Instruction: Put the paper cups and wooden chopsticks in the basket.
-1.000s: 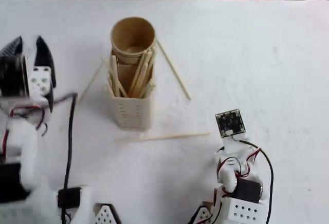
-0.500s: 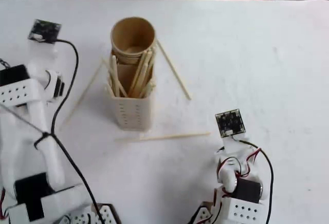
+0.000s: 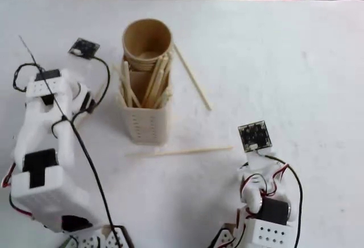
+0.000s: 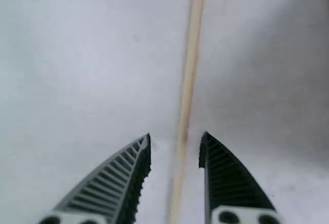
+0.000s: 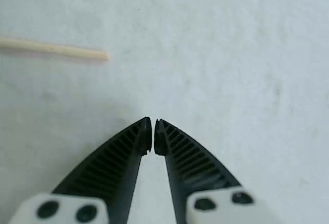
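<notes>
Lying flat on the white table (image 4: 77, 54), a thin pale wooden chopstick (image 4: 189, 70) is running between the ribbed jaws of the left gripper (image 4: 175, 141), which is standing narrowly open astride it, likely lined up so that closing pinches it across its width. The white perforated plastic basket (image 3: 145, 124) just beside is already holding the stacked brown paper cups (image 3: 147, 38) and a chopstick bundle. The right gripper (image 5: 153, 127) is sitting almost closed and empty, probably parked clear, with another loose chopstick (image 5: 56, 50) lying nearby.
</notes>
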`<act>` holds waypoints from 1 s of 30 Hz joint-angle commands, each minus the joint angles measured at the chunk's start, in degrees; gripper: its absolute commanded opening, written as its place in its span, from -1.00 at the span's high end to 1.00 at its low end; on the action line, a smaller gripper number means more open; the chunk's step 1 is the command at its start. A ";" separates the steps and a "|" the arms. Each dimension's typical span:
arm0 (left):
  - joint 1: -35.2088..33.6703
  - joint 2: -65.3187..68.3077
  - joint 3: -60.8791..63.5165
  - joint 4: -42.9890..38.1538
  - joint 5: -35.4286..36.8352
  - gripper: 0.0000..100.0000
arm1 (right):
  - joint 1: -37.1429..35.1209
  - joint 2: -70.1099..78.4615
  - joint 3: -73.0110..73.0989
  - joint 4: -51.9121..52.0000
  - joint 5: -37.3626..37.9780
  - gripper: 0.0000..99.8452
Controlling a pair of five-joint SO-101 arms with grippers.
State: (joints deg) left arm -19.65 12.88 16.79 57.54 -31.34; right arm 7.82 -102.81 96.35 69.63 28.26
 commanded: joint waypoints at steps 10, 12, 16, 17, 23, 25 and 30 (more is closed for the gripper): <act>2.15 2.86 -2.99 -5.19 0.09 0.66 | 0.57 -0.40 0.53 0.04 0.53 0.95; 1.80 2.86 -2.99 -5.19 0.18 0.66 | 0.57 -0.40 0.53 0.04 0.53 0.95; 1.45 2.86 -3.08 -5.19 0.18 0.66 | 0.57 -0.40 0.53 0.04 0.53 0.95; 1.36 2.86 -3.16 -5.27 0.18 0.66 | 0.57 -0.40 0.53 0.04 0.53 0.95; 1.54 2.95 -4.31 -5.10 0.18 0.66 | 0.57 -0.40 0.53 0.04 0.53 0.95; 1.54 2.95 -4.31 -5.10 1.14 0.66 | 0.57 -0.40 0.53 0.04 0.53 0.95; 1.36 2.95 -4.31 -5.19 2.46 0.66 | 0.57 -0.40 0.53 0.04 0.53 0.95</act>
State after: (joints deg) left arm -17.80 16.22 15.30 52.88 -29.76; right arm 7.82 -102.81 96.35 69.63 28.26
